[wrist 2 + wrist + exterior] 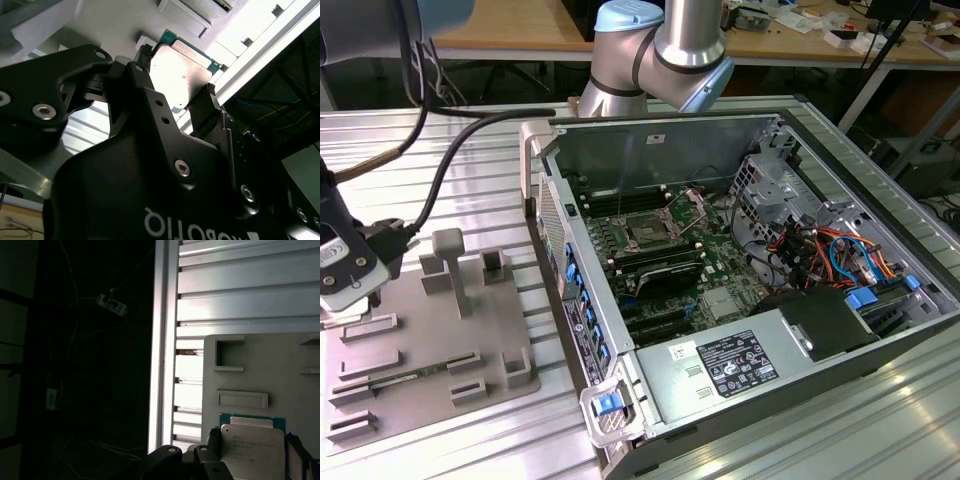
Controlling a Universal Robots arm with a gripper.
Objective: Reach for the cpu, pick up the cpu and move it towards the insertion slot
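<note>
The cpu (182,75), a thin square chip with a silvery face and a green edge, sits between the two black fingers of my gripper (177,75), which touch its opposite sides. The first wrist view shows the cpu (252,442) over the grey fixture plate (260,365); it is lifted off it. In the exterior view my gripper (345,290) is at the far left, over the left end of the fixture plate (430,340). The insertion slot (648,233), a metal-framed square socket on the green board, lies inside the open computer case, well to the exterior view's right.
The open computer case (740,370) fills the exterior view's right, its near wall (570,280) standing between plate and socket. Grey fixture blocks (448,262) rise from the plate. A thick black cable (450,160) runs to the wrist. Ribbed aluminium table (240,290) surrounds the plate.
</note>
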